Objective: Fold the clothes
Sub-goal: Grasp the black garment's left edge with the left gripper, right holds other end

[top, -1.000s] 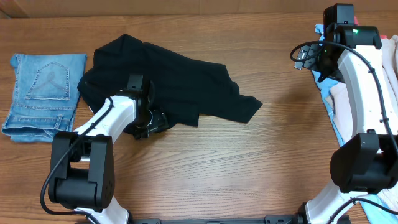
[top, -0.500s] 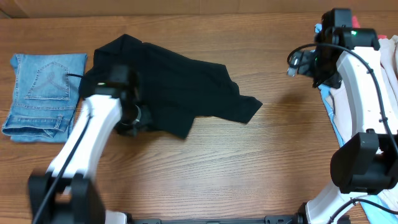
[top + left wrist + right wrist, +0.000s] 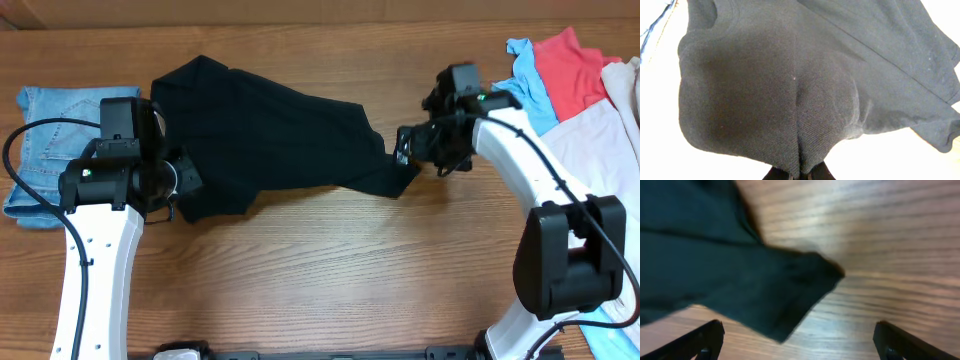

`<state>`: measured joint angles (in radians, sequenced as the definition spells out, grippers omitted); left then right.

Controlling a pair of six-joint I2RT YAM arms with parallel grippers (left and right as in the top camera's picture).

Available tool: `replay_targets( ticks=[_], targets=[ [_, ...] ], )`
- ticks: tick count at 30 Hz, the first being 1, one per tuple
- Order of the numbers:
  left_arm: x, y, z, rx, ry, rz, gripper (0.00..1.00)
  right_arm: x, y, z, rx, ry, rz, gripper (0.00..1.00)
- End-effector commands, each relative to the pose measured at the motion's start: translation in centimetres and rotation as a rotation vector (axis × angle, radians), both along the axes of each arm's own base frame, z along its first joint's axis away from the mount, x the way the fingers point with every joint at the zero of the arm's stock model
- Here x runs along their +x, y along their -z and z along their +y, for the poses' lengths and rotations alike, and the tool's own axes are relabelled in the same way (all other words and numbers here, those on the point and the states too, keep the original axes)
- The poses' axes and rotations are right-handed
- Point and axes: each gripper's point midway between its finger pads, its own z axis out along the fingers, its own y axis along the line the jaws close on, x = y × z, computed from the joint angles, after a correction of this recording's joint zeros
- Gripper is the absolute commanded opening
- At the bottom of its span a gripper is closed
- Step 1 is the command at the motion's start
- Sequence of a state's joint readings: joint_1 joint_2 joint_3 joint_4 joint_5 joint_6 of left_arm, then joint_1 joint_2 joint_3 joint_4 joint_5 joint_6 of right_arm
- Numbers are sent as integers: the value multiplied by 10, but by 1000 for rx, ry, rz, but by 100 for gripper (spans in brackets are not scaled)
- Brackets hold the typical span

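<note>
Across the middle of the wooden table (image 3: pixel 330 270) lies a black T-shirt (image 3: pixel 270 140), rumpled and loosely spread, its body running from a broad left part down to a narrow corner at its right end. At the shirt's lower left edge the left gripper (image 3: pixel 183 180) is pressed together on the black cloth. Its wrist view shows the fabric drawn into a puckered ridge that runs straight down into the closed fingertips. At the shirt's right corner sits the right gripper (image 3: pixel 405 148) with its jaws spread wide. In its wrist view the two fingers (image 3: pixel 707 340) stand far apart at the bottom of the frame, with the shirt's corner lying flat on the wood ahead of them. That view is blurred, so whether the fingers touch the cloth is hard to say. Just left of the shirt lie folded blue jeans (image 3: pixel 45 150), partly under the left arm. Well to the right of the shirt a pile of garments (image 3: pixel 570 70) in red, light blue and a pale colour lies at the table's edge.
</note>
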<state>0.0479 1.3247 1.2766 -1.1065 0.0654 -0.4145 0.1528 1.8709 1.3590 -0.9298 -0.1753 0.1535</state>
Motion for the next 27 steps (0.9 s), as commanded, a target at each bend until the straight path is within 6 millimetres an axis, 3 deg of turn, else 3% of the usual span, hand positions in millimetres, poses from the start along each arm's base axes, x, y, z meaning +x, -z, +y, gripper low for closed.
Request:
replay_targets(
  ticks=[1,7,14,20,27],
  targets=[
    [0,0,4,23,6,2,4,-3,16,-10,-43,-6,-37,97],
    [0,0,4,22,6,3,5,3,26,-35,-189,-9,-81,91],
    [0,0,4,23,6,1,6,5,36,-25,-153,-67,-107,85],
    [0,0,4,22,6,2,6,14,33,-22,-144,-86,-151,85],
    [0,0,4,23,6,2,6,11,35,-18,-123,-105,-143,84]
  ],
)
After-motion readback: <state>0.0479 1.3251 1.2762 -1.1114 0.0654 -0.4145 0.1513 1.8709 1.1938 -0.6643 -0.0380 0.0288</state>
